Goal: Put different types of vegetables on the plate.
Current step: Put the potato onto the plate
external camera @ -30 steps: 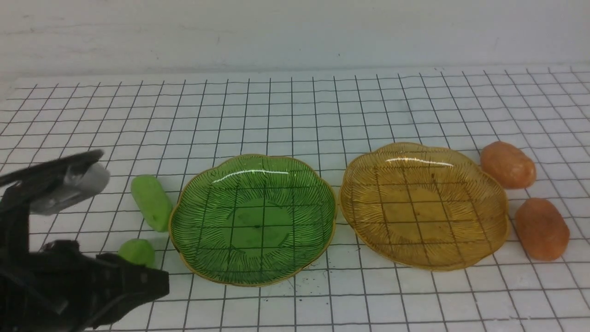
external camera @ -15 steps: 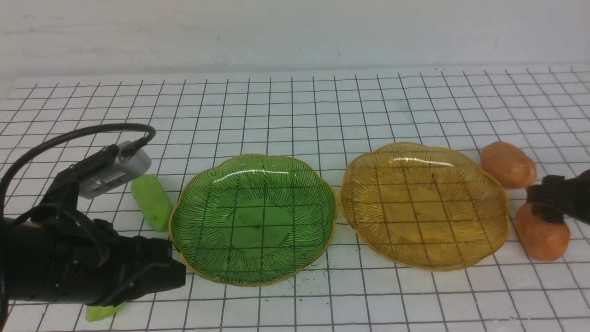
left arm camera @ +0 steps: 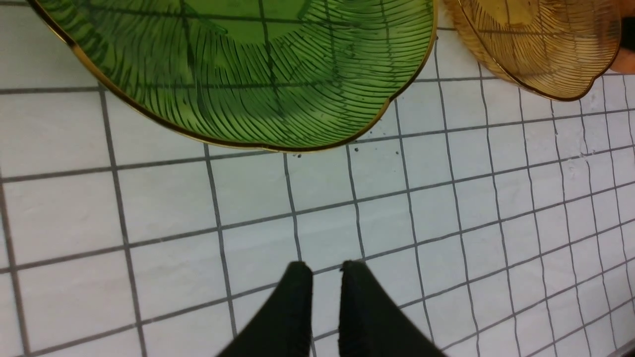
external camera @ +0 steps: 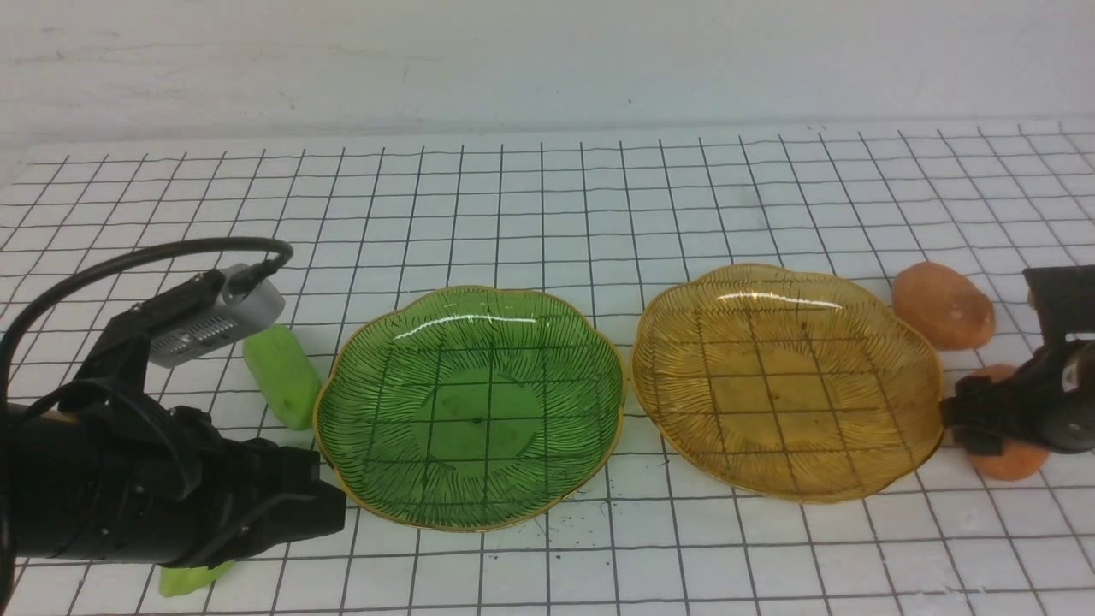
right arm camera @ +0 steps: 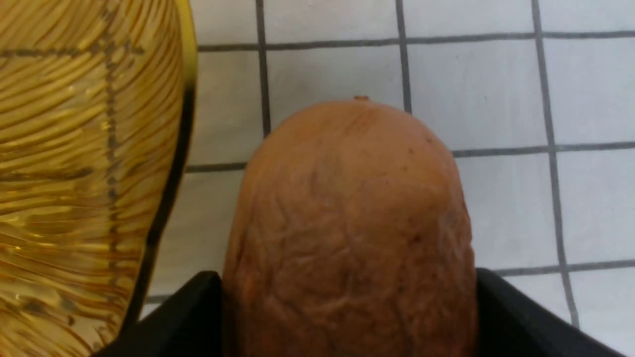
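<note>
Green plate [external camera: 547, 342] and amber plate [external camera: 855, 342] sit side by side, rims a sliver apart; through each you see only the table [external camera: 547, 197] grid. Far cucumber [external camera: 281, 376] lies just beside the green rim; near cucumber [external camera: 190, 579] peeks from under your left arm [external camera: 103, 496]. Far potato [external camera: 943, 305] lies just outside the amber rim. Your right gripper [right arm camera: 347, 282] stands spread wide astride the near potato [right arm camera: 347, 198], which rests on the table beside that rim. Your left gripper [left arm camera: 326, 270] is almost closed and empty, over bare grid before the green plate. Open grid stretches behind both plates.
</note>
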Controlling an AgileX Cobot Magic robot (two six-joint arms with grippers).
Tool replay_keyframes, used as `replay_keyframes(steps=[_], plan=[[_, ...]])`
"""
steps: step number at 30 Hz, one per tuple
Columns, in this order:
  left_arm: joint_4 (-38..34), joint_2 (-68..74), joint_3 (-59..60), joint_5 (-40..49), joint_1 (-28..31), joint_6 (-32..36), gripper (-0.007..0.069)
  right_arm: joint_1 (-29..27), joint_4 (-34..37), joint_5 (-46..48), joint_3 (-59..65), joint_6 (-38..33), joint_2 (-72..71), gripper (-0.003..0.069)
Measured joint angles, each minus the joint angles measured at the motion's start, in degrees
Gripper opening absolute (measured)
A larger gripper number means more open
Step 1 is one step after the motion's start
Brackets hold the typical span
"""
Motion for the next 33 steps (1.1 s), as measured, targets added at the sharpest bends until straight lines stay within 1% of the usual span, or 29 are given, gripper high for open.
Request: replay_keyframes(steps=[4, 8, 10, 12, 14, 17, 20, 22, 23, 24, 25, 26, 29, 33], plan=[[0.00, 0.00, 0.00, 0.00, 0.00, 0.07, 0.0069, 0.00, -0.59, 0.94, -0.61, 0.00, 0.12, 0.0538], [0.00, 0.00, 0.00, 0.00, 0.00, 0.21, 0.0069, 0.00, -2.33, 6.19, -2.47, 0.02, 0.19, 0.0538], [0.00, 0.00, 0.00, 0.00, 0.00, 0.27, 0.0069, 0.00, -3.89, 14.16, -5.83, 0.02, 0.12, 0.0538], [0.00, 0.00, 0.00, 0.00, 0.00, 0.32, 0.0069, 0.00, -4.06, 16.64, -7.30, 0.02, -0.19, 0.0538], [0.00, 0.00, 0.00, 0.00, 0.00, 0.38, 0.0069, 0.00, -3.52, 22.45, -11.98, 0.02, -2.14, 0.0538], [0.00, 0.00, 0.00, 0.00, 0.00, 0.38, 0.0069, 0.00, 1.33, 24.95, -17.21, -0.11, -4.59, 0.0538], [0.00, 0.00, 0.00, 0.00, 0.00, 0.38, 0.0069, 0.71, 9.58, 24.65, -19.96, -1.99, -5.15, 0.0538], [0.00, 0.00, 0.00, 0.00, 0.00, 0.38, 0.0069, 1.96, 14.56, 23.10, -20.36, -4.83, -5.01, 0.0538], [0.00, 0.00, 0.00, -0.06, 0.00, 0.38, 0.0069, 2.85, 16.91, 22.01, -20.42, -7.51, -4.67, 0.0538], [0.00, 0.00, 0.00, -0.05, 0.00, 0.38, 0.0069, 3.08, 17.45, 22.01, -20.42, -7.51, -4.67, 0.0538], [0.00, 0.00, 0.00, -0.05, 0.00, 0.38, 0.0069, 4.94, 20.84, 20.32, -20.48, -12.39, -3.68, 0.0538], [0.00, 0.00, 0.00, -0.05, 0.00, 0.38, 0.0069, 6.35, 22.76, 18.95, -20.48, -15.31, -2.79, 0.0538], [0.00, 0.00, 0.00, -0.11, 0.00, 0.38, 0.0069, 9.92, 25.81, 15.12, -20.48, -20.77, 0.57, 0.0538], [0.00, 0.00, 0.00, -0.11, 0.00, 0.38, 0.0078, 11.55, 26.16, 12.24, -20.48, -22.12, 4.51, 0.0538]])
